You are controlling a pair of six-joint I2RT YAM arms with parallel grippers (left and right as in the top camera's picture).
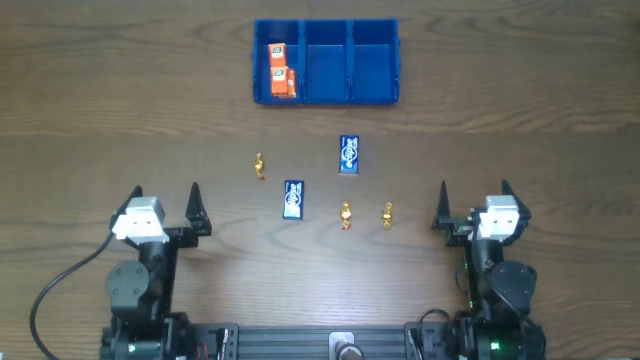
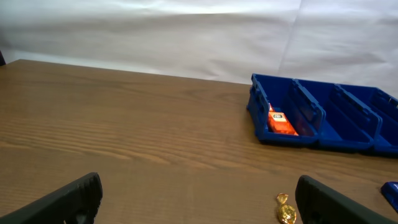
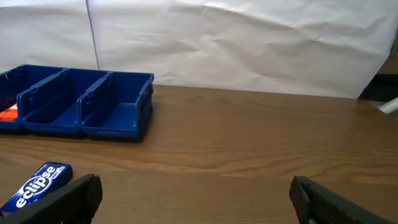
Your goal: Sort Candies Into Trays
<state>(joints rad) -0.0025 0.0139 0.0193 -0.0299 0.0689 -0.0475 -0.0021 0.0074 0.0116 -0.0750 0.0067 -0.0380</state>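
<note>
Top view: left gripper [image 1: 165, 195] and right gripper [image 1: 474, 190] sit with fingers apart, empty. Orange candies [image 1: 278, 62] lie in the blue tray's [image 1: 375, 60] left compartment. Loose on the table [image 1: 100, 100] between tray and arms — two blue packs [image 1: 348, 154] and three gold candies [image 1: 346, 214].

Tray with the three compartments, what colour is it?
Blue all over. The tray shows best in the top view.

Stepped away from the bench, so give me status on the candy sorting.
Left claw and right claw open, empty. Three orange packs in left bin of tray; two blue packs, three gold candies loose on table. Nothing blocking.
</note>
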